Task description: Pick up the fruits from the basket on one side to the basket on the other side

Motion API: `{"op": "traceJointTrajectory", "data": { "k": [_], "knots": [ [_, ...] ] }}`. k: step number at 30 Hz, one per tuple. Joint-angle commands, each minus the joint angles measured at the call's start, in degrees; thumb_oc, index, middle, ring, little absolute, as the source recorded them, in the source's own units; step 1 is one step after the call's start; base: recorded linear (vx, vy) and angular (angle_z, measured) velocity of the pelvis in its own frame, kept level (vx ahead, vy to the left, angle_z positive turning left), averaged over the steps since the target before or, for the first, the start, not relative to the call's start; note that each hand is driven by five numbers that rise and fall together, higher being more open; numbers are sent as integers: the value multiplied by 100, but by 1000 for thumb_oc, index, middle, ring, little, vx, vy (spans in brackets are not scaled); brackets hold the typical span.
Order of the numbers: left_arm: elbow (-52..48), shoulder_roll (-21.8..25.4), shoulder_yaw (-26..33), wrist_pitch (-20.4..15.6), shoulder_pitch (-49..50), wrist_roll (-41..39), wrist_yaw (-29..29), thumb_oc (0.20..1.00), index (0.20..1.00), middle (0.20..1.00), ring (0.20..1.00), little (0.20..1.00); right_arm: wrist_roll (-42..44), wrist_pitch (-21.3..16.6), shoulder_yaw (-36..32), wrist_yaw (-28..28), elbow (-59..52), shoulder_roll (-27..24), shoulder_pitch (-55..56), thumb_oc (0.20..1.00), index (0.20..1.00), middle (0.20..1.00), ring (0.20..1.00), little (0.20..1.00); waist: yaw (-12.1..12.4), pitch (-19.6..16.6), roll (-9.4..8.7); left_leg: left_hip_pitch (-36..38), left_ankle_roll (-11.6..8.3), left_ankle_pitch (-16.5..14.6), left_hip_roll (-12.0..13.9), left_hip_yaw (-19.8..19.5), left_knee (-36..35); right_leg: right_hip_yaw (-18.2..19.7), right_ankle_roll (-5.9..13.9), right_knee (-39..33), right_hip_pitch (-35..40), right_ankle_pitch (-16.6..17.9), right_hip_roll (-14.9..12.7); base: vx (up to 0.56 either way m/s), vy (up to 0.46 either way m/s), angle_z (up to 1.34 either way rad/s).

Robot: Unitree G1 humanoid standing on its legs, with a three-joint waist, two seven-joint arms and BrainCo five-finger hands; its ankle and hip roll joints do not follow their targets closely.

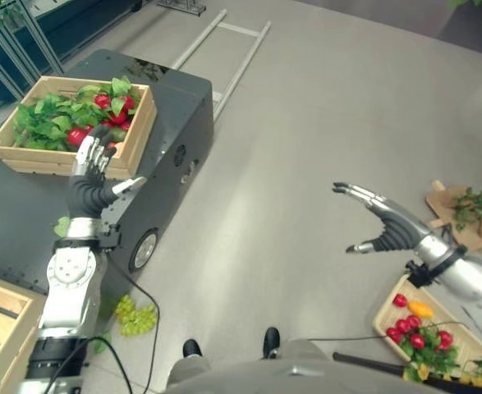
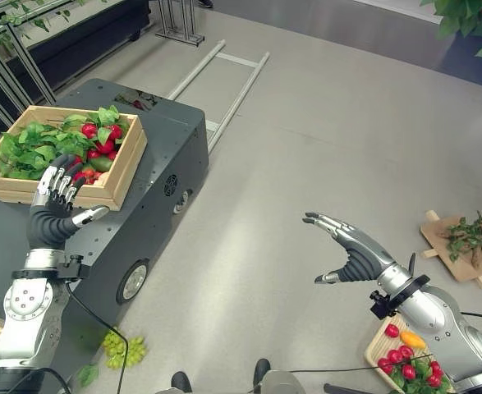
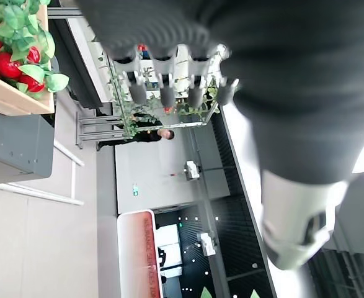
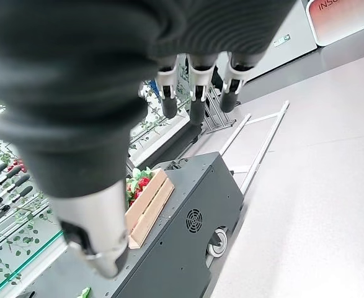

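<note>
Grey floor fills most of the left eye view, with a dark cabinet (image 1: 167, 107) on wheels at the upper left. On its top sits a wooden crate (image 1: 138, 135) holding red fruits (image 1: 101, 100) among green leaves. The left hand (image 1: 93, 168) is raised just in front of the crate's near wall, fingers straight and spread, holding nothing. The right hand (image 1: 384, 222) hangs at the centre right above bare floor, fingers extended and thumb apart, empty. A flat wooden tray (image 1: 388, 316) at the lower right carries red fruits and one orange fruit (image 1: 420, 309). A bunch of green grapes (image 1: 135, 316) lies on the floor at the lower left, beside the cabinet. The corner of a second wooden crate (image 1: 2, 328) shows at the lower left edge.

Right eye view: same arrangement; a wooden stand with a leafy sprig (image 2: 462, 242) lies at the right edge.

Left wrist view: the left hand's fingers (image 3: 166, 93) point straight out, released, with the crate and its red fruits at the upper left corner.

Right wrist view: the right hand's fingers (image 4: 194, 102) are straight and unloaded; the cabinet and crate lie below centre.
</note>
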Motion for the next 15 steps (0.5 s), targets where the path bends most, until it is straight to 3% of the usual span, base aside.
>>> {"op": "traceJointTrajectory", "data": {
  "k": [1, 9, 10, 12, 13, 15],
  "knots": [
    [-282, 154, 373, -317, 115, 184, 10, 1000, 1000, 1000, 1000, 1000, 64, -95, 81, -144, 173, 139, -430, 1000, 1000, 1000, 1000, 1000, 131, -151, -82, -102, 114, -532, -191, -156, 358, -99, 814, 249, 162, 194, -334, 9, 76, -3],
    [-266, 202, 509, -309, 289, 179, -33, 1000, 1000, 1000, 1000, 1000, -103, -34, 37, -214, 349, 259, -466, 1000, 1000, 1000, 1000, 1000, 347, -79, -51, -141, 288, -610, -491, -475, 350, -216, 1050, 836, 48, 650, -707, 40, 194, 18],
    [-186, 193, 528, -296, 272, 232, 30, 1000, 1000, 1000, 1000, 1000, -119, -6, -46, -270, 428, 353, -468, 1000, 1000, 1000, 1000, 1000, 355, -40, -1, -61, 363, -675, -619, -656, 348, -24, 1073, 1317, -31, 760, -768, 101, 290, 49],
    [-142, 181, 534, -292, 264, 239, 58, 1000, 1000, 1000, 1000, 1000, -105, 0, -84, -288, 479, 408, -455, 1000, 1000, 1000, 1000, 1000, 354, -36, 40, -47, 404, -650, -657, -743, 318, 62, 1026, 1532, -116, 815, -746, 98, 277, 56],
    [-73, 184, 554, -294, 270, 238, 77, 1000, 1000, 1000, 1000, 1000, -97, -1, -161, -270, 429, 446, -420, 1000, 1000, 1000, 1000, 1000, 288, 53, 130, 76, 508, -658, -747, -1033, 271, 454, 954, 2245, -331, 816, -565, 99, 232, 55],
    [-85, 174, 568, -260, 252, 296, 110, 1000, 1000, 1000, 1000, 1000, -106, 3, -198, -282, 447, 474, -413, 1000, 1000, 1000, 1000, 1000, 259, 64, 181, 110, 541, -619, -757, -1167, 224, 650, 888, 2452, -449, 721, -407, 92, 175, 80]
  ]
}}
